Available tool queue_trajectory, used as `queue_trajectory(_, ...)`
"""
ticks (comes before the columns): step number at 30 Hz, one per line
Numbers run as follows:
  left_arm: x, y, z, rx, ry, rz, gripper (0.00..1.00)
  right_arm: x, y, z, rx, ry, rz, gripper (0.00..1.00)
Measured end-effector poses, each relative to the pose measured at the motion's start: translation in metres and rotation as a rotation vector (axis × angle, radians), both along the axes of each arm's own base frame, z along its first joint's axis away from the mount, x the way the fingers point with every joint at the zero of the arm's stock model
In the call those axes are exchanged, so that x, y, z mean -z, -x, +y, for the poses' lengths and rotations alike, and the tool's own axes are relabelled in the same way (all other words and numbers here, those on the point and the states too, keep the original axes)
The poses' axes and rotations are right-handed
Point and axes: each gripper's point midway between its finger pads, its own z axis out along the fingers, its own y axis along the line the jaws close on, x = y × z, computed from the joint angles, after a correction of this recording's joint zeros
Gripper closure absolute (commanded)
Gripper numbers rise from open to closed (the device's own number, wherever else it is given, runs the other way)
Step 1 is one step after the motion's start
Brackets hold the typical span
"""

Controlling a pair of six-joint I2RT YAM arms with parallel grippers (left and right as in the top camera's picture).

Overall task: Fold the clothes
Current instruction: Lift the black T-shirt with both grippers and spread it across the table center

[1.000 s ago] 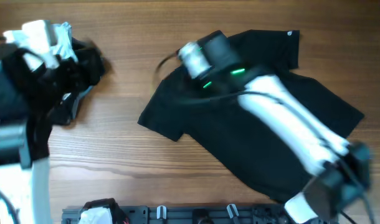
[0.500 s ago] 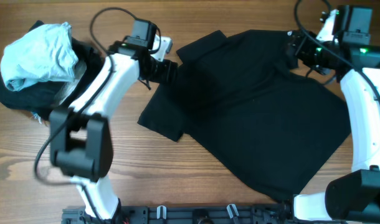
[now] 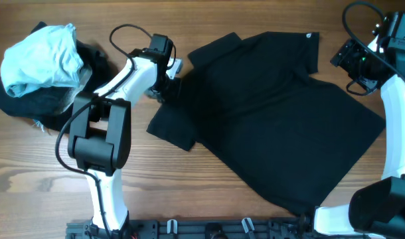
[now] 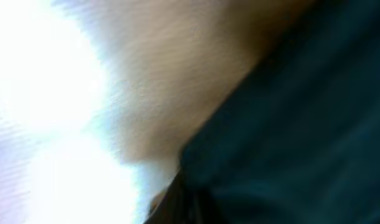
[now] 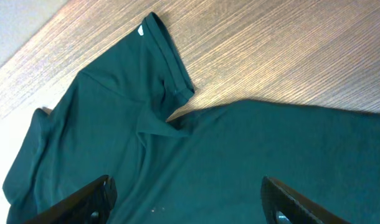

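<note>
A black shirt (image 3: 275,119) lies spread out on the wooden table, its collar toward the back and one sleeve toward the back right. My left gripper (image 3: 172,85) is down at the shirt's left edge, shut on the cloth there. The left wrist view is blurred, with dark fabric (image 4: 314,124) filling its right side. My right gripper (image 3: 349,64) hovers open just right of the back-right sleeve, nothing between its fingers. In the right wrist view the shirt (image 5: 196,155) looks teal, and the right gripper (image 5: 190,202) stands open above it.
A light blue garment (image 3: 40,56) sits crumpled on top of dark clothes (image 3: 16,99) at the back left. A black rack (image 3: 209,229) runs along the table's front edge. Bare wood (image 3: 189,179) shows in front of the shirt.
My left gripper has dropped onto the shirt's left edge and shut. My right gripper has drawn back to the right, off the sleeve, and stayed open.
</note>
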Motion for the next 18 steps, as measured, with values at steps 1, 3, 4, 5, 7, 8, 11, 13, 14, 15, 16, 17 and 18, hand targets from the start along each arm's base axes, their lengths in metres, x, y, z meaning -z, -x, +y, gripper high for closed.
queue_trajectory(1,0.001,0.005,0.011,-0.049,-0.054,0.022,0.96,0.003,0.0,0.0,0.001,-0.003,0.009,0.2)
queue_trajectory(3,-0.001,0.018,0.05,-0.189,-0.221,0.071,0.96,0.016,0.004,0.001,0.0,-0.015,0.061,0.2)
queue_trajectory(4,-0.002,0.025,0.068,-0.246,-0.279,0.094,0.96,0.026,0.008,0.002,-0.002,-0.024,0.1,0.2)
queue_trajectory(5,-0.002,0.031,0.092,-0.326,-0.332,0.123,0.96,0.039,0.012,0.003,-0.002,-0.035,0.145,0.2)
queue_trajectory(7,-0.002,0.039,0.132,-0.476,-0.366,0.166,0.96,0.078,0.021,0.005,-0.001,-0.066,0.271,0.2)
queue_trajectory(8,-0.002,0.041,0.148,-0.535,-0.36,0.181,0.95,0.089,0.023,0.005,0.001,-0.075,0.304,0.18)
queue_trajectory(11,0.0,0.046,0.167,-0.632,-0.296,0.219,0.7,0.137,0.03,0.001,0.026,-0.115,0.435,0.08)
queue_trajectory(13,-0.001,0.048,0.166,-0.632,-0.282,0.232,0.58,0.159,0.036,-0.004,0.047,-0.136,0.496,0.03)
queue_trajectory(14,-0.002,0.048,0.163,-0.63,-0.272,0.235,0.53,0.166,0.038,-0.006,0.051,-0.142,0.513,0.03)
queue_trajectory(15,-0.003,0.048,0.159,-0.625,-0.259,0.238,0.48,0.176,0.042,-0.009,0.065,-0.153,0.541,0.06)
queue_trajectory(16,-0.004,0.047,0.151,-0.597,-0.231,0.241,0.48,0.185,0.045,-0.011,0.075,-0.163,0.565,0.08)
queue_trajectory(17,-0.004,0.047,0.146,-0.577,-0.212,0.244,0.48,0.194,0.048,-0.013,0.082,-0.172,0.589,0.13)
queue_trajectory(18,-0.004,0.046,0.138,-0.549,-0.184,0.249,0.48,0.201,0.05,-0.014,0.087,-0.177,0.604,0.2)
